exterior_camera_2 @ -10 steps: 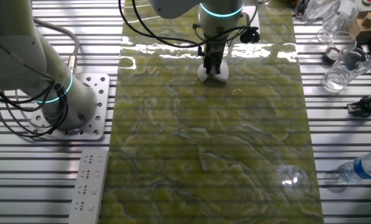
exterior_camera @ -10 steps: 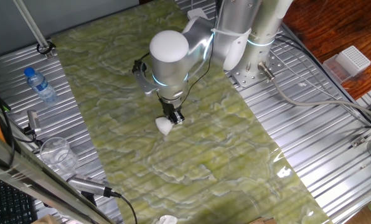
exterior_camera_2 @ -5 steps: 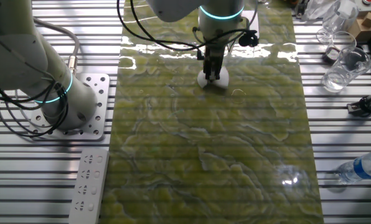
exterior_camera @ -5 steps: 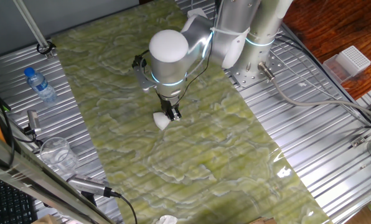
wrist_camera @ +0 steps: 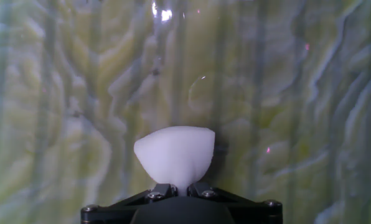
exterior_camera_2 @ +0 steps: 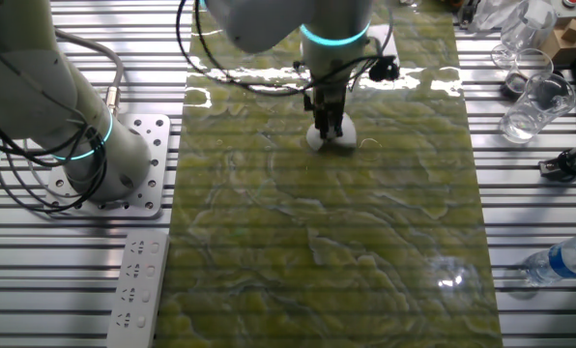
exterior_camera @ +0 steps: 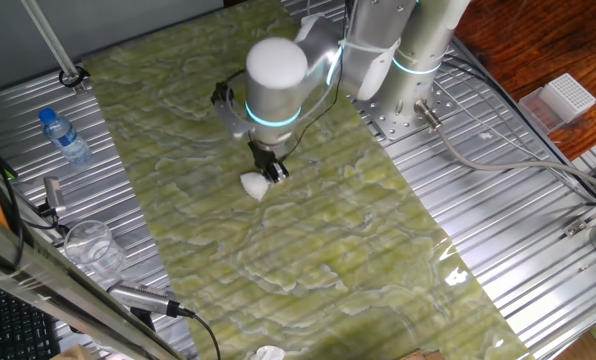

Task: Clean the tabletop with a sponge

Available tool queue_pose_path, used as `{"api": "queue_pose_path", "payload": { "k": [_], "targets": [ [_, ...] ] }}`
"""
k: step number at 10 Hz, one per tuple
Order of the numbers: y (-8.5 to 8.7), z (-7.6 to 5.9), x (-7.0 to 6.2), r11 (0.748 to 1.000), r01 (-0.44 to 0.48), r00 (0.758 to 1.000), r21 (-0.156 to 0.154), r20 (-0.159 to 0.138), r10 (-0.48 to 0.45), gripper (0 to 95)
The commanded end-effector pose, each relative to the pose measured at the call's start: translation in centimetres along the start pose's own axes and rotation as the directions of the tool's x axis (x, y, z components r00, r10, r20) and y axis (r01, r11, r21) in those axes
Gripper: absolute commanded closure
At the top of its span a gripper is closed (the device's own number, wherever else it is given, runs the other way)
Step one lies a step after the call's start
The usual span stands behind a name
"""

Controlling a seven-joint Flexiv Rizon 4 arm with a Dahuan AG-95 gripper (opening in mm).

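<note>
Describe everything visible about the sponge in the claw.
The sponge is a small, plain white, soft-looking block with no markings. The claw is shut on its near end, pinching it narrow there so it flares out into a rounded fan shape. It is pressed down onto the green-yellow marbled tabletop, toward the middle of the sheet's width. Only the claw and the tabletop touch it; its underside is hidden.

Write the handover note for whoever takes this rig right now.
End effector: shut on the sponge, pinching its near end so the white block flares out ahead of the fingers.
Sponge: pressed onto the tabletop, in the half nearer the arm's base.
Done: sponge picked up and brought into contact with the sheet.
Left: how much has been wiped cannot be told; most of the sheet lies beyond the sponge. Then put the sponge down.
</note>
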State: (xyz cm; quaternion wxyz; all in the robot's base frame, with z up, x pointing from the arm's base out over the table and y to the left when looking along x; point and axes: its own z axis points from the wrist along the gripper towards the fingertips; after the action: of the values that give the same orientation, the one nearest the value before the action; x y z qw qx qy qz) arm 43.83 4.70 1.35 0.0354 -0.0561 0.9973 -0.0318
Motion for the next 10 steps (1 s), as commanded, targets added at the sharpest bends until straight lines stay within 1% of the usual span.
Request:
{"api": "queue_pose_path", "payload": {
  "k": [1,3,4,5,6,7,8,10],
  "targets": [
    [-0.3,-0.1,-0.5,1.000,-0.004,1.000,-0.010,-0.022,0.004,95.0],
    [-1.4,0.2,-1.0,1.000,0.014,1.000,-0.005,-0.025,-0.014,95.0],
    [-2.4,0.5,-1.2,1.000,0.030,0.999,-0.006,-0.023,-0.030,95.0],
    [-2.9,0.6,-1.5,0.999,0.035,0.999,-0.007,-0.024,-0.036,95.0],
    [-3.4,0.6,-1.7,0.999,0.037,0.999,-0.014,-0.026,-0.038,95.0],
    [-3.7,0.2,-2.1,0.999,0.020,0.999,-0.047,-0.042,-0.022,95.0],
    [-4.0,0.0,-2.4,0.999,0.028,0.999,-0.039,-0.041,-0.030,95.0],
    [-4.7,0.1,-2.6,0.998,0.052,0.998,-0.035,-0.038,-0.053,95.0]
  ]
}}
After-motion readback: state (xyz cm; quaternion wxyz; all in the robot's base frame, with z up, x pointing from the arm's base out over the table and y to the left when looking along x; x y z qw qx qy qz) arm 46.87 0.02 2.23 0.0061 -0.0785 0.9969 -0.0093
